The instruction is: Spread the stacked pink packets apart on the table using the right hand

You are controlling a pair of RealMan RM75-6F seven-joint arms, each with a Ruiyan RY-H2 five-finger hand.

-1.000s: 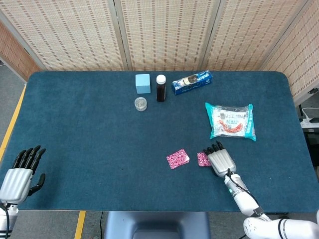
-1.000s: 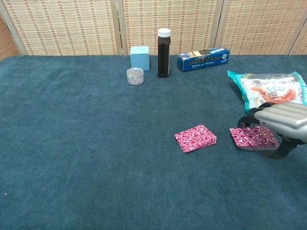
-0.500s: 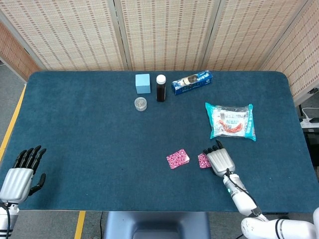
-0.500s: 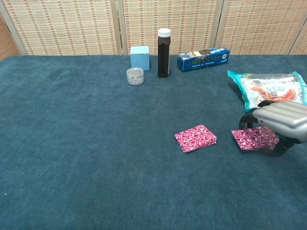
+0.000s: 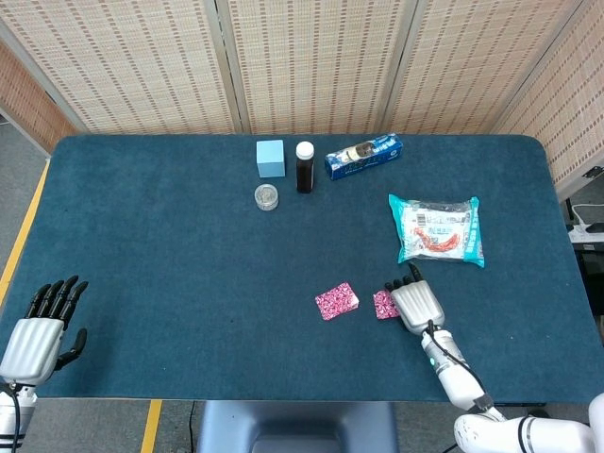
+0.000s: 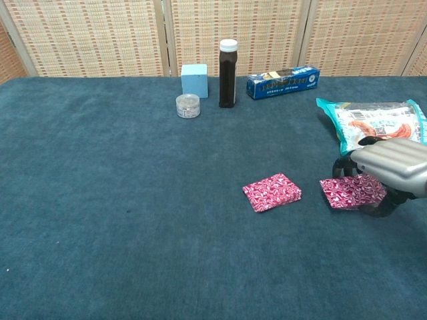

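Pink-and-white speckled packets [image 6: 271,192], teal table [image 6: 120,220], silver-black robot hand [image 6: 390,167].

A dark teal cloth surface [image 5: 170,245] fills most of the frame. At upper centre stand a light blue box [image 5: 270,158], a dark bottle [image 5: 305,167] and a small clear jar [image 5: 267,196], with a blue carton [image 5: 363,156] just right of them. A teal snack bag [image 5: 437,228] lies at right. Two pink packets lie apart at lower centre right: one [image 5: 337,301] alone, the other [image 5: 384,303] partly under the right hand [image 5: 418,304].
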